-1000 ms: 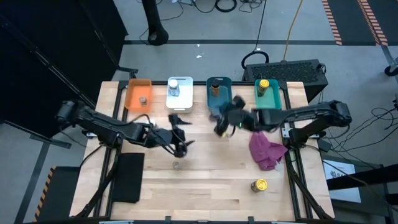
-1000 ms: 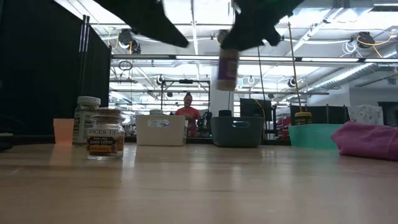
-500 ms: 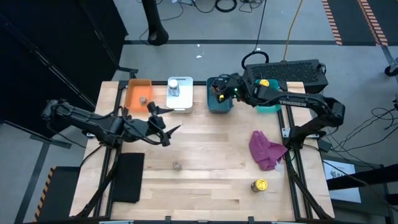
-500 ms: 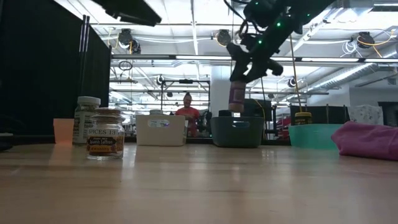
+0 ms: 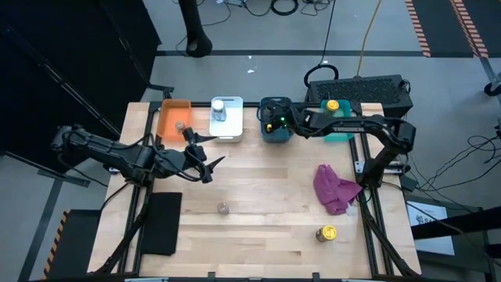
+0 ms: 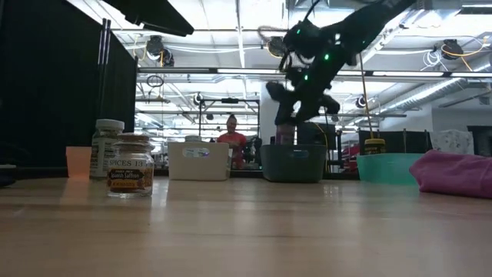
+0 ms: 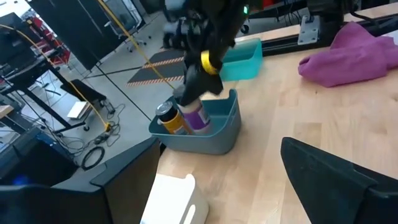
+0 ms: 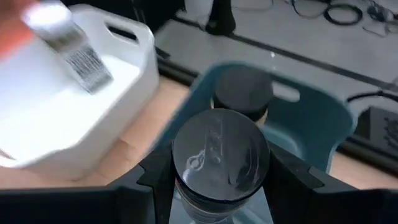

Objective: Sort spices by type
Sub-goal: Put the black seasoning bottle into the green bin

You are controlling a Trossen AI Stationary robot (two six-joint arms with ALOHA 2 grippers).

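Right gripper [image 5: 274, 124] pinches a purple-labelled spice jar [image 7: 196, 116] inside the blue bin's [image 5: 277, 136] rim. Left gripper [image 5: 205, 155], fingers wide, hovers over bare tabletop. Four bins (rear edge); two jars stand loose on the front planks.

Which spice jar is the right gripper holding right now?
The purple-labelled jar, gripped by the right gripper over the blue bin; the others sit loose in bins or on the table.
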